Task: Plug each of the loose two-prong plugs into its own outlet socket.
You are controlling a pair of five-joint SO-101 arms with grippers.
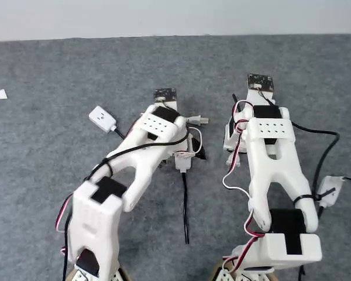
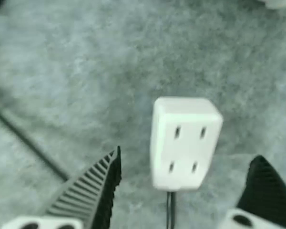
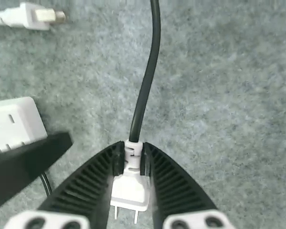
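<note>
Right end effector (image 3: 132, 151) pinches a white plug (image 3: 129, 187), while left end effector (image 2: 186, 164), spread, straddles the outlet socket (image 2: 183, 138).

This is a robotics lab bench. Grey felt (image 1: 41, 175) covers the table (image 1: 316, 70) to a bare white wall (image 1: 164, 17) at its far edge. The left arm (image 1: 158, 124) and right arm (image 1: 269, 130), wires exposed, stand at its near edge.

Grey felt table (image 1: 47, 164). White socket block (image 2: 183, 143) lies flat between the left gripper's (image 2: 187, 157) spread fingers. Second socket block (image 1: 102, 119) lies off that gripper's outer side. Ahead of the right gripper (image 3: 132, 148): a loose white plug (image 3: 33, 16), and the black cord (image 3: 150, 71) of the held plug (image 3: 129, 186).
</note>
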